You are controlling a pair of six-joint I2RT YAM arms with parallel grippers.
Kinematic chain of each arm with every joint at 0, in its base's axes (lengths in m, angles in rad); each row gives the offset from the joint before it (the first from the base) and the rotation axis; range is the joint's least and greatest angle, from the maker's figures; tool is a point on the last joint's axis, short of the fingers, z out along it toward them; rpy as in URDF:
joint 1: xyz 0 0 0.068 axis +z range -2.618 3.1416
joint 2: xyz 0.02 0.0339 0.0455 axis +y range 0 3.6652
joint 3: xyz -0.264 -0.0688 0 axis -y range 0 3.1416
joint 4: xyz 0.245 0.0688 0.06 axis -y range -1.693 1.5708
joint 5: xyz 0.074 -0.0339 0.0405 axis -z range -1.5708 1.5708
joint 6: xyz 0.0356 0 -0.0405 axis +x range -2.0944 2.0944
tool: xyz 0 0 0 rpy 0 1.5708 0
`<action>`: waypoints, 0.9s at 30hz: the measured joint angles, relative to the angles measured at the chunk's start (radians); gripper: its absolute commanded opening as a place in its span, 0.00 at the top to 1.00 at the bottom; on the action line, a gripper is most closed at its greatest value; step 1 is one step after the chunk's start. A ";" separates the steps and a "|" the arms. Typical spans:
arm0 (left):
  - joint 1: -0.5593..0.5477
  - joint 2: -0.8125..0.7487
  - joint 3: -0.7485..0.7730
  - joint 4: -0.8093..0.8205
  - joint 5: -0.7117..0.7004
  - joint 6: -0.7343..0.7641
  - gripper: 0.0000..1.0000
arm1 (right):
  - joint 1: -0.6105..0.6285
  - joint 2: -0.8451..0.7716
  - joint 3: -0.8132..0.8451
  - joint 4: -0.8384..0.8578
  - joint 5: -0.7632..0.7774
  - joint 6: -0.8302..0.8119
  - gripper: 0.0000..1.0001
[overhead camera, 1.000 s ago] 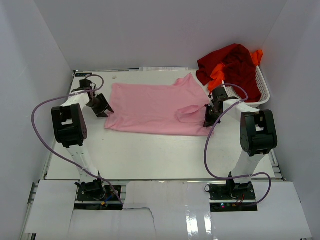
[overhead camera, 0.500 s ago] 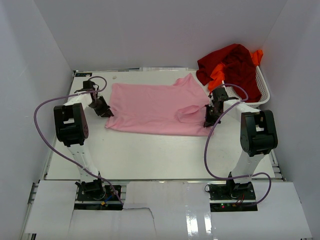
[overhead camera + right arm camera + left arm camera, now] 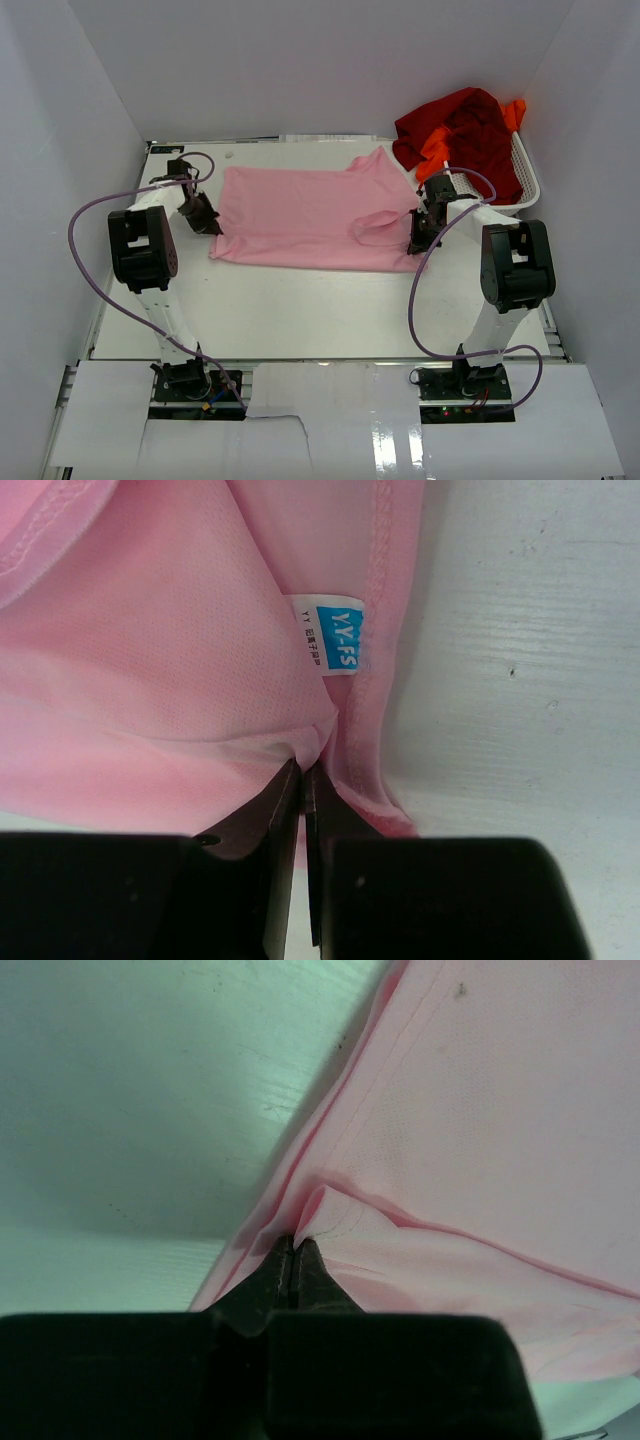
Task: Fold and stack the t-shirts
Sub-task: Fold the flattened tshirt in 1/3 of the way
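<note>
The left gripper (image 3: 212, 228) is pressing down at the 8 o'clock edge of the pink t-shirt (image 3: 300, 215). In the left wrist view its two fingers are meeting tip to tip (image 3: 296, 1245), with no gap showing, and are nipping a small raised fold of the pink hem. The cloth (image 3: 480, 1110) is spreading away toward 2 o'clock, and bare table is showing toward 10 o'clock. A purple cable (image 3: 75, 240) is looping out at 9 o'clock of that arm.

The pink t-shirt is lying mostly flat across the far half of the table (image 3: 300, 310). One sleeve is pointing toward 1 o'clock and its right side is bunching up a little.

The right gripper (image 3: 420, 242) is sitting at the shirt's 4 o'clock edge. In the right wrist view its fingers (image 3: 303, 770) are likewise clamped together on a pinch of pink fabric (image 3: 150, 660) beside a stitched seam. A white and blue label (image 3: 340, 640) is lying just past the tips toward 12 o'clock.

At 1 o'clock on the table a white mesh basket (image 3: 528, 175) is holding the dark red t-shirt (image 3: 465, 130), which is heaping over its rim. The orange t-shirt (image 3: 435, 150) is poking out from under it at 8 o'clock and again at 2 o'clock.
</note>
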 measured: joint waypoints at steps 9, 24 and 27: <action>-0.003 0.000 0.060 -0.063 -0.049 0.002 1.00 | 0.000 0.000 0.000 0.000 -0.001 -0.001 0.90; 0.000 0.144 0.285 -0.167 -0.023 0.040 0.93 | 0.000 -0.002 -0.006 0.006 -0.002 -0.005 0.91; 0.003 0.167 0.281 -0.182 -0.030 0.055 0.63 | 0.000 -0.002 -0.006 0.006 -0.002 -0.005 0.91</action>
